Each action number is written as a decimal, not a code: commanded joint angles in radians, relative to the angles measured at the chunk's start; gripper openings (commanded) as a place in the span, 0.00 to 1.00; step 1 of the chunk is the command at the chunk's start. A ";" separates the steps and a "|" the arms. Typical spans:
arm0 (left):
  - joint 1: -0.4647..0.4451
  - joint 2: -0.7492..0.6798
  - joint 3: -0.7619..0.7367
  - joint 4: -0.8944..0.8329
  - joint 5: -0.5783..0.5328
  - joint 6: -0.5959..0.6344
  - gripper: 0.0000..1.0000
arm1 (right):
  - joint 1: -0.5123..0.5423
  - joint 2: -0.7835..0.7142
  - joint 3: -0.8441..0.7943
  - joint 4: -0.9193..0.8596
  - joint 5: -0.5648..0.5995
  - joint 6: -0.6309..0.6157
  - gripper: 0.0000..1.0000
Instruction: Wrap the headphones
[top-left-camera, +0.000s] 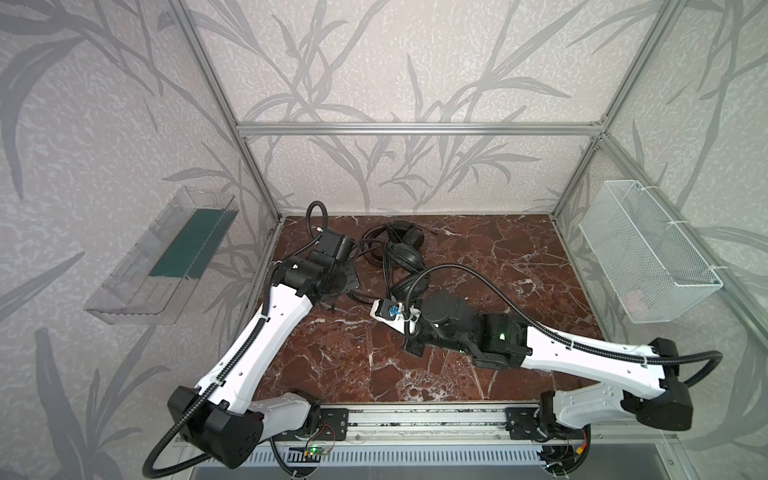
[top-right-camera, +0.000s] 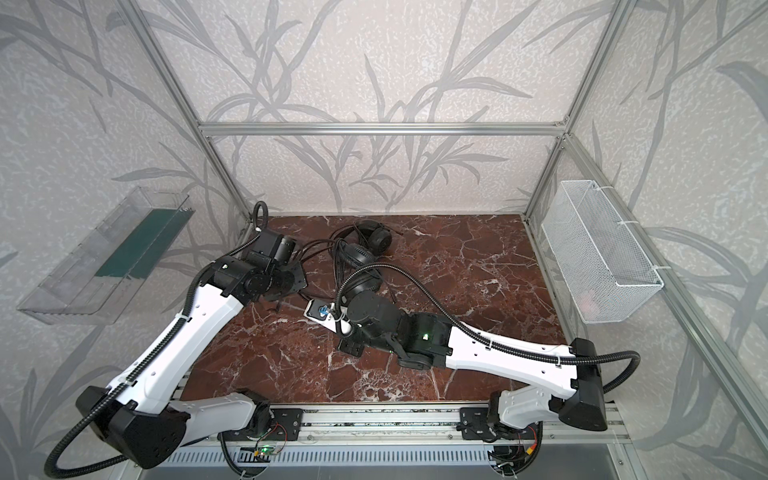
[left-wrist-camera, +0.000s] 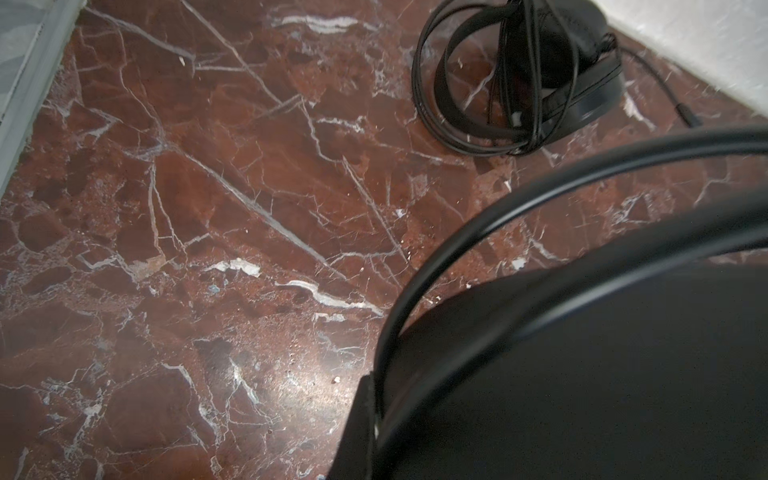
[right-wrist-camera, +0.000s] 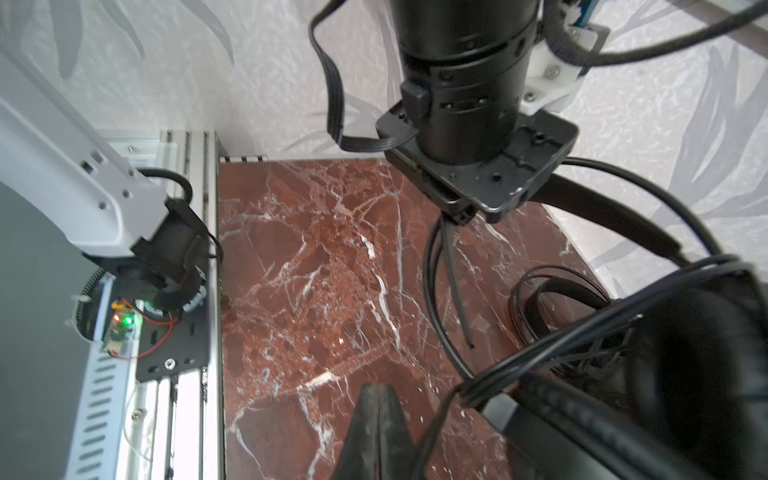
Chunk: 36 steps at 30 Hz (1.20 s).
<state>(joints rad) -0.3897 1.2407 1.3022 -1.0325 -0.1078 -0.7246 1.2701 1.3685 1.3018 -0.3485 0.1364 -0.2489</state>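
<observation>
Top views: two black headphones (top-left-camera: 406, 258) close together on one table (top-left-camera: 511, 266).

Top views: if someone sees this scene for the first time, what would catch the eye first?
The tangle of black headphones with their thin cables draws the eye first, lying towards the back of the red marble table, left of its middle. Next come the left arm and the right arm, both white and black, reaching in from the front rail. In the right wrist view the right claw is shut on nothing, close to one earcup.
</observation>
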 joint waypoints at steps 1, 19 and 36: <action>-0.009 -0.033 -0.050 0.105 -0.043 0.017 0.00 | 0.012 0.020 0.116 -0.136 0.080 -0.188 0.00; -0.148 -0.135 -0.225 0.085 -0.078 0.181 0.00 | -0.094 0.176 0.301 -0.066 0.299 -0.556 0.06; -0.155 -0.178 -0.222 -0.065 0.099 0.262 0.00 | -0.277 0.212 0.291 0.043 0.227 -0.597 0.21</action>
<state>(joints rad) -0.5358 1.0969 1.0706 -1.0035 -0.0780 -0.5053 1.0306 1.5921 1.5623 -0.4603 0.3378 -0.8417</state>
